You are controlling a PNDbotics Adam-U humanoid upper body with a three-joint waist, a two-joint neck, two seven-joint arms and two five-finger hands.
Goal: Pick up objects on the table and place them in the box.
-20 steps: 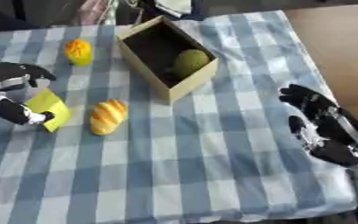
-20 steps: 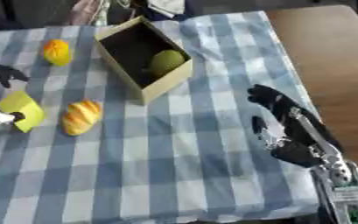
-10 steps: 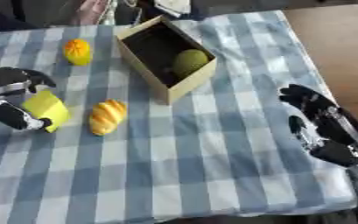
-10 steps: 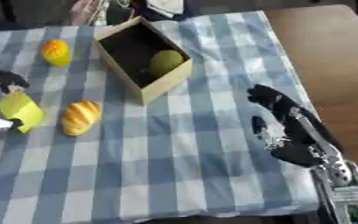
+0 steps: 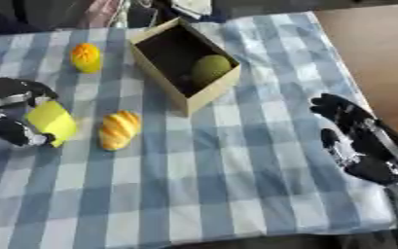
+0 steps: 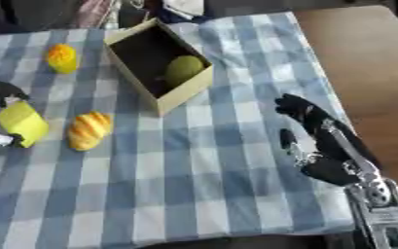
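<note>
Checked cloth (image 5: 236, 160) matt, woven; box (image 5: 164, 78) matt cardboard; bare tabletop (image 6: 364, 58) smooth wood.

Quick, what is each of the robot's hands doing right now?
Left hand: shut on the yellow block, at the table's left edge.
Right hand: open, holding nothing, held above the right side of the checked cloth.
</note>
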